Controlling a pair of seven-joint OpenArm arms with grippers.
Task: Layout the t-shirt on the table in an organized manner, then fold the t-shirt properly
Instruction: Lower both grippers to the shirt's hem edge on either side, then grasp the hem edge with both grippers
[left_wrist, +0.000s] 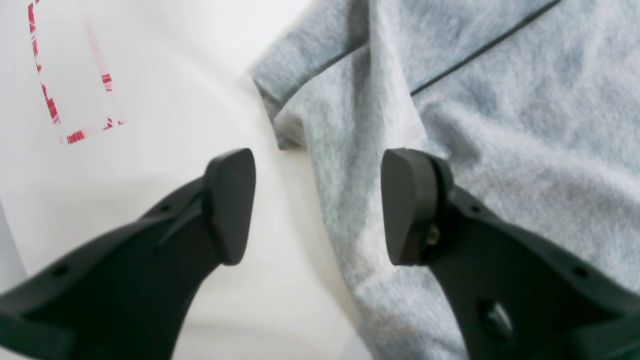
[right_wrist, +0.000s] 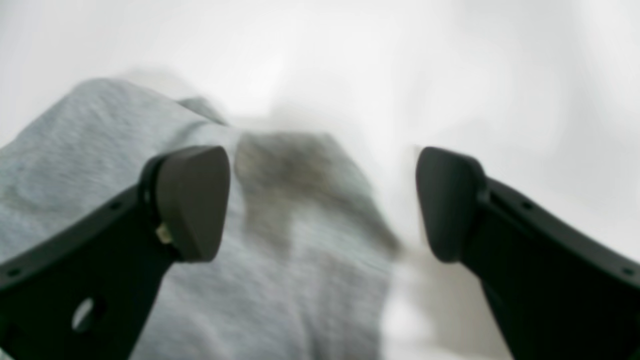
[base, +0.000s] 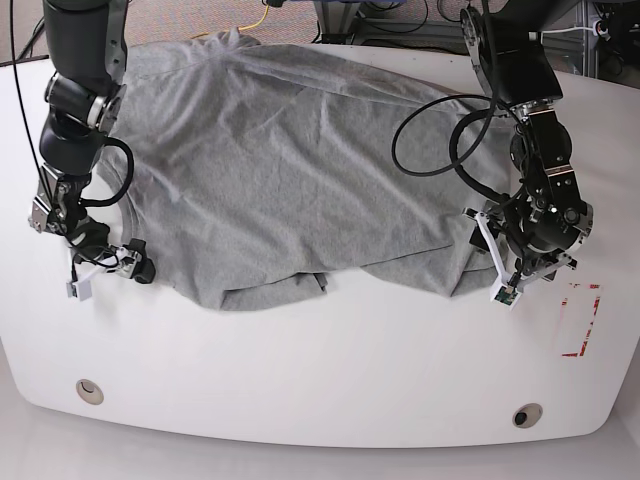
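The grey t-shirt lies spread and wrinkled over the white table, with its near hem bunched into folds. My left gripper is partly open and hovers over the shirt's edge: one finger is above cloth, the other above bare table. In the base view it sits at the shirt's right side. My right gripper is fully open, just above a corner of the shirt at the table's left. Nothing is held. No lettering shows.
A red tape outline marks the table near the left gripper and also shows in the left wrist view. Two round grommets sit near the front edge. Black cables loop over the shirt by the left arm.
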